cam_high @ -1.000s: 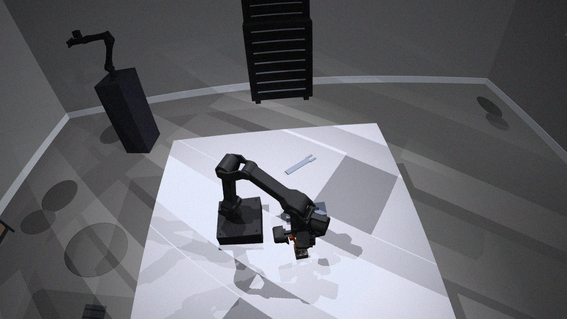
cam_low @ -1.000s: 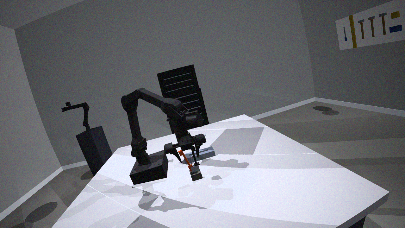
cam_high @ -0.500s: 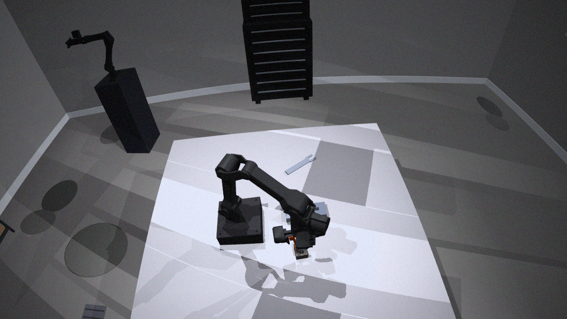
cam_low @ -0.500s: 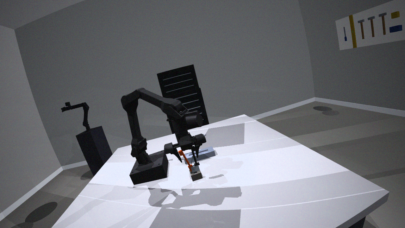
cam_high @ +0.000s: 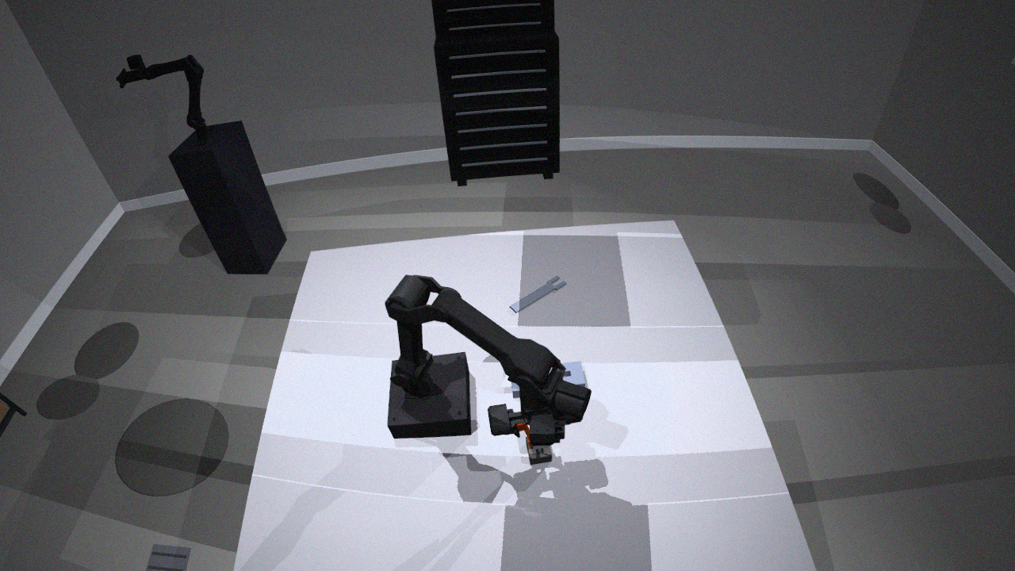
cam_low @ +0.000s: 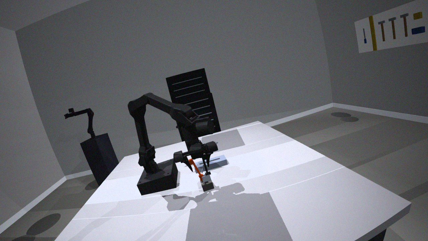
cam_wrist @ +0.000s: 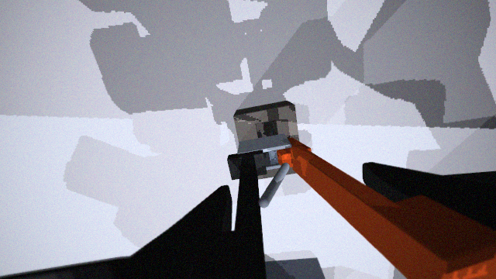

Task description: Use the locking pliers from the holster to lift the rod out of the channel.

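Note:
The locking pliers stand jaws down in the small dark holster (cam_low: 208, 186) (cam_wrist: 246, 132) (cam_high: 540, 458). Their orange handle (cam_high: 523, 428) (cam_low: 196, 169) (cam_wrist: 329, 182) leans out to one side, and their black handle (cam_wrist: 249, 217) stands on the other; the handles are spread apart. My gripper (cam_low: 199, 168) (cam_wrist: 294, 182) is open and lowered around the handles, one finger outside each. Whether either finger touches a handle is hard to tell. The blue-grey channel block (cam_high: 575, 372) (cam_low: 223, 162) lies behind the holster, its slot dark; I cannot make out the rod.
A flat grey forked tool (cam_high: 537, 294) lies farther back on the white table (cam_high: 710, 397) (cam_low: 329, 191). My arm's dark base (cam_high: 429, 426) (cam_low: 158, 184) stands left of the pliers. A tall black cabinet (cam_high: 496, 106), and a second arm on a pedestal (cam_high: 227, 198), stand beyond the table.

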Tool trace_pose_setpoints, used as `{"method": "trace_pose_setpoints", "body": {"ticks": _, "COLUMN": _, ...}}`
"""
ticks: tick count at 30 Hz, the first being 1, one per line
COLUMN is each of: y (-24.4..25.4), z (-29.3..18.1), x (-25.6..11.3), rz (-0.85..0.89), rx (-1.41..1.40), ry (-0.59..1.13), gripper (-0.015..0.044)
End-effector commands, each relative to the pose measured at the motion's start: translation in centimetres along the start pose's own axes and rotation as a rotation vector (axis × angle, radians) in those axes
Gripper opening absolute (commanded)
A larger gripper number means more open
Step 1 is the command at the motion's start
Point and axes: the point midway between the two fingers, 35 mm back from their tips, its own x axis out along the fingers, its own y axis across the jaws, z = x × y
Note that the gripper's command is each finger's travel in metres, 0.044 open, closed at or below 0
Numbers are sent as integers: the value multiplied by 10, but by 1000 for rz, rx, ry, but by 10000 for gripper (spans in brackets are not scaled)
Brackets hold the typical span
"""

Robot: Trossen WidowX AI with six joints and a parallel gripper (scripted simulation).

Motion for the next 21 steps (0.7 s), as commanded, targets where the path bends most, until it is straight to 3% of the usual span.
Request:
{"method": "trace_pose_setpoints", "body": {"ticks": 1, "y": 0, "z": 0, "x": 0, "rz": -2, "rx": -6, "ry": -2, "gripper": 339}}
{"method": "trace_pose_setpoints", "body": {"ticks": 21, "y": 1, "z": 1, "x": -16, "rz": -8, "rx": -3, "ry": -2, "gripper": 323}}
